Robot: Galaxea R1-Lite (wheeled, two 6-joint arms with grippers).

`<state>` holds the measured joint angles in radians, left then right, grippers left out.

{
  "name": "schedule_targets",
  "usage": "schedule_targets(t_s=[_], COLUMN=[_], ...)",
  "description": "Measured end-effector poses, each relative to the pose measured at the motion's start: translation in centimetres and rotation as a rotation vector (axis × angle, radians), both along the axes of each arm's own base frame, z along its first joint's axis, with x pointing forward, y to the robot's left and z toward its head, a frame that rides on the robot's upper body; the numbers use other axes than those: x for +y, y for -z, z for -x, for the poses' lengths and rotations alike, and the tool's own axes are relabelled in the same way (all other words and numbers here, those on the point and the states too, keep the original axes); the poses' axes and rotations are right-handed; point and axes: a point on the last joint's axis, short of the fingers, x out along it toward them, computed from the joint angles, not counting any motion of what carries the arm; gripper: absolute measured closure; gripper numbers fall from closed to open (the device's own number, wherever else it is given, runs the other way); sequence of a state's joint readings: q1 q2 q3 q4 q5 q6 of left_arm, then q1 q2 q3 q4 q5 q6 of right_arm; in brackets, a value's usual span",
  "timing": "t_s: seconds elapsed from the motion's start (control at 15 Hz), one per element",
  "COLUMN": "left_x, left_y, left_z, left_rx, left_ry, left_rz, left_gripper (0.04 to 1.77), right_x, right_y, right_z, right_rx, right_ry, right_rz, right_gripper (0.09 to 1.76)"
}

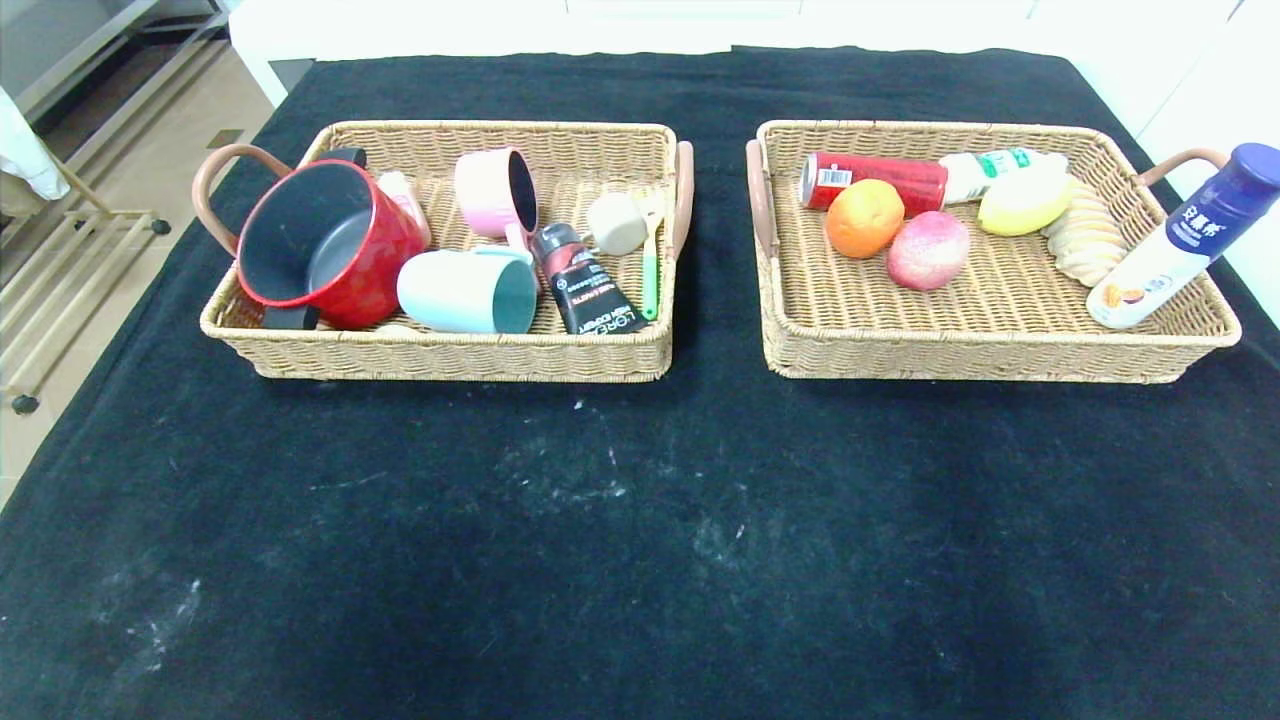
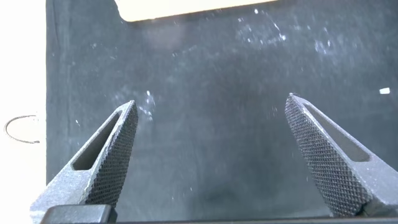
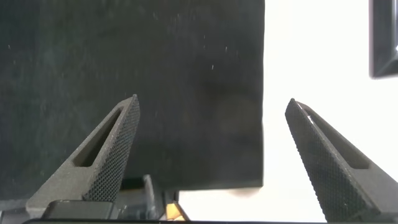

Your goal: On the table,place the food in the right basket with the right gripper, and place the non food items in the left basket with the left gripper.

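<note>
The left basket (image 1: 450, 360) holds a red pot (image 1: 330, 245), a pink mug (image 1: 495, 190), a light blue mug (image 1: 468, 292), a black tube (image 1: 585, 285) and a green-handled brush (image 1: 630, 235). The right basket (image 1: 990, 350) holds a red can (image 1: 880, 178), an orange (image 1: 864, 217), a peach (image 1: 928, 250), a lemon (image 1: 1022, 203), a white and green bottle (image 1: 995, 165), biscuits (image 1: 1085, 240) and a white and blue bottle (image 1: 1180, 235). Neither gripper shows in the head view. My left gripper (image 2: 211, 106) is open and empty above the black cloth. My right gripper (image 3: 212, 106) is open and empty over the cloth's edge.
The black cloth (image 1: 640, 520) covers the table in front of the baskets, with faint white marks. The floor and a rack (image 1: 60, 280) lie past the table's left edge. A white surface (image 1: 1220, 110) lies past its right side.
</note>
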<state>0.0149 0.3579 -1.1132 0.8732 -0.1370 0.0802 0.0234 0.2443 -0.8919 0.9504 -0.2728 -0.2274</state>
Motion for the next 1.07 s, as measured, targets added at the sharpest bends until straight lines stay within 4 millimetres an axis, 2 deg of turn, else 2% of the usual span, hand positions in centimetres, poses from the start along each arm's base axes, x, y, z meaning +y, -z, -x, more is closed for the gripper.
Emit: schedule_targets(t_s=[0.33, 0.53, 0.67, 0.87, 1.07], left_x=[0.1, 0.2, 0.3, 0.5, 0.6], left_y=[3.8, 6.5, 8.1, 10.8, 14.6], left_z=[2.1, 1.8, 0.5, -3.0, -6.0], left_rx=[-0.047, -0.088, -0.13, -0.212, -0.206], left_ry=[0.02, -0.001, -0.034, -0.112, -0.17], left_rz=[-0.013, -0.013, -0.014, -0.011, -0.011], left_gripper=[0.09, 0.09, 0.09, 0.09, 0.09], right_x=[0.5, 0.6, 0.7, 0.7, 0.7], right_y=[3.1, 3.8, 4.5, 6.3, 9.2], right_z=[0.8, 0.4, -0.8, -3.5, -6.2], right_rx=[-0.07, -0.234, -0.312, -0.403, -0.459], right_ry=[-0.068, -0.14, -0.149, -0.157, -0.185], right_rz=[-0.046, -0.115, -0.178, -0.204, -0.187], right_gripper=[0.14, 0.14, 0.14, 0.14, 0.14])
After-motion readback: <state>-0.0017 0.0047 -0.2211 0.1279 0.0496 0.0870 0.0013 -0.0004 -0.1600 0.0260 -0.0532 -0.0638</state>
